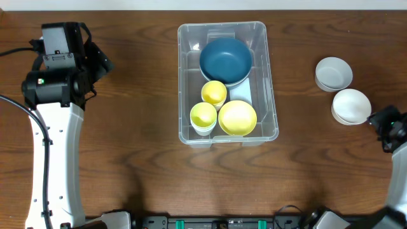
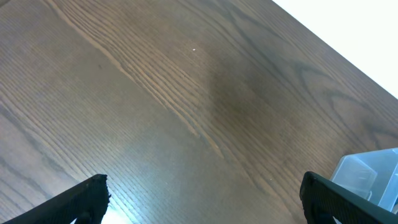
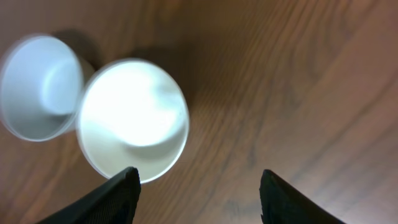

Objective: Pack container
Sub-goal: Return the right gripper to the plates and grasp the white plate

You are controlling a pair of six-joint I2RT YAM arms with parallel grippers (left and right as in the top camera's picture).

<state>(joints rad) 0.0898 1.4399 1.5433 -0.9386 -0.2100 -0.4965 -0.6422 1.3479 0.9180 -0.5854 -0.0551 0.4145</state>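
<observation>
Table (image 1: 127, 159) — dark brown wood, pronounced grain, one continuous top. Pale strip (image 1: 127, 4) beyond its far edge (wall or floor, cannot tell). Soft sheen (image 2: 134, 202) on the wood — diffuse light.

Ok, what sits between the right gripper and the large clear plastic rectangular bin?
In the overhead view, a round white bowl sits just beside the right gripper; beyond it, only bare brown wooden table reaches the clear plastic bin.

Overhead camera looks straight down from high on the whole table (image 1: 127, 127); the left wrist camera, close and oblique, faces bare wood and a corner of the container (image 2: 373, 177), the right wrist camera, closer, two white bowls (image 3: 134, 118), all shared with overhead.
</observation>
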